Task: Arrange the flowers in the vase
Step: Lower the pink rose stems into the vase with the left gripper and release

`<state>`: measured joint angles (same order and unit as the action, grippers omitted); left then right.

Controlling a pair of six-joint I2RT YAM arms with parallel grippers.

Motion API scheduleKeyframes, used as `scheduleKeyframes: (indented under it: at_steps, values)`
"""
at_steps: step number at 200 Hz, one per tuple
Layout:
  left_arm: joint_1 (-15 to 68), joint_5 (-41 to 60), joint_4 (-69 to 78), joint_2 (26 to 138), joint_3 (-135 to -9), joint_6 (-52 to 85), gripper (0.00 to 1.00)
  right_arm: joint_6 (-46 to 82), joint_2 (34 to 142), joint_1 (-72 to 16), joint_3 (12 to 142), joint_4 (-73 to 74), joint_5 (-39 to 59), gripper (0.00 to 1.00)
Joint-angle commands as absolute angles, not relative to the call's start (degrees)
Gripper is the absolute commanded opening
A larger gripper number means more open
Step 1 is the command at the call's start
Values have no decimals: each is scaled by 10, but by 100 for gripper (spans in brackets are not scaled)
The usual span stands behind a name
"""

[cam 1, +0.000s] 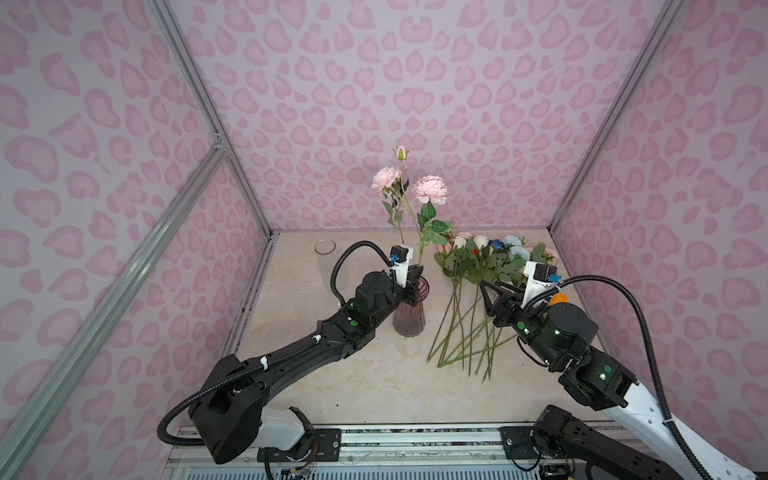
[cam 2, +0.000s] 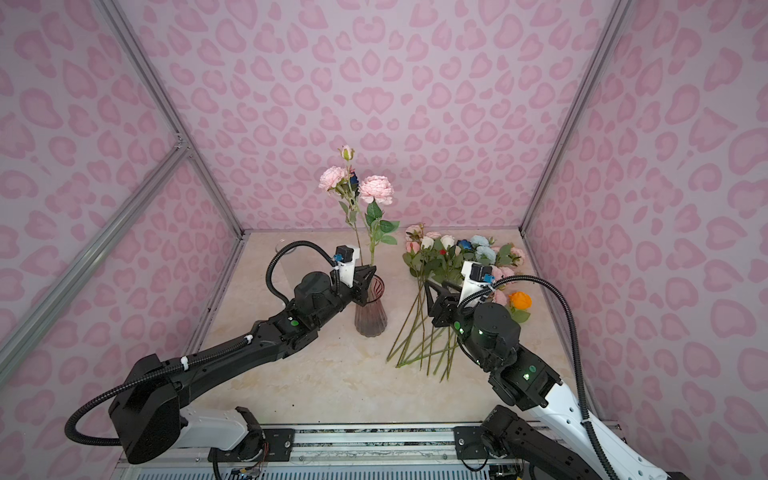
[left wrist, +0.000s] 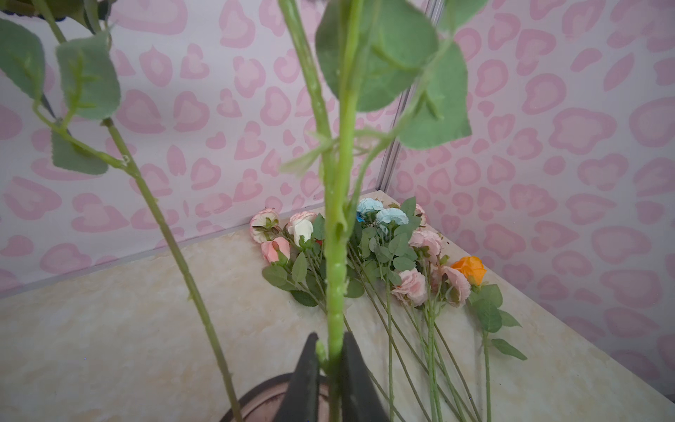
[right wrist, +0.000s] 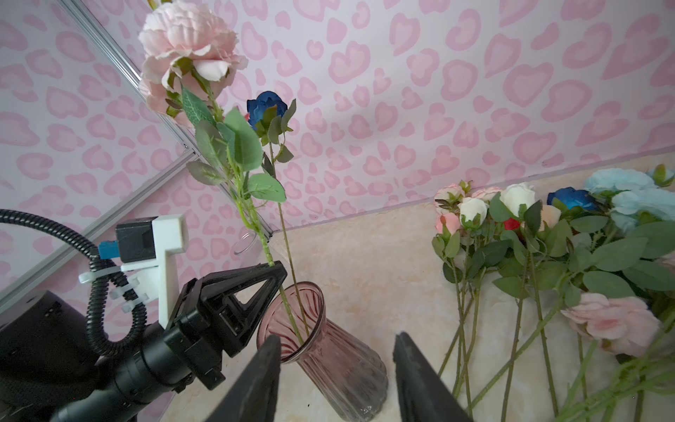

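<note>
left claw [left wrist: 330,335] clamped, right claw [right wrist: 336,336] gaping and empty. Loose pile of leafy long-stemmed flowers in mixed colours [cam 1: 490,259] lies on the beige marbled table [cam 1: 353,374], right of the ribbed smoky-pink glass vase [cam 1: 409,320]. Clamped item: thick green stem of the pink peony-like flower [left wrist: 336,255], foot inside the vase. My read: light, stiff stems, soft blooms. I grip bare lower stem, below the leaves.

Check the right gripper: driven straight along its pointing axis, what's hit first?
Most likely the pink ribbed vase: in the right wrist view it sits straight ahead of the open right gripper. Depth is unclear, but nothing shows between.
</note>
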<state>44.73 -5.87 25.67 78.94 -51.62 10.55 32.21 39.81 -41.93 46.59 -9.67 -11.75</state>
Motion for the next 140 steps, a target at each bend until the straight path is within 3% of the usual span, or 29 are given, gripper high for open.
scheduleKeyframes:
  at_steps: [1, 55, 140]
  values:
    - [447, -68, 260, 777, -505, 113, 14, 334, 391, -419, 455, -91, -117, 51]
    - [447, -77, 238, 753, -478, 115, 21, 336, 392, -419, 453, -98, -118, 51]
    - [454, -79, 204, 725, -482, 88, 23, 336, 372, -420, 452, -117, -132, 51]
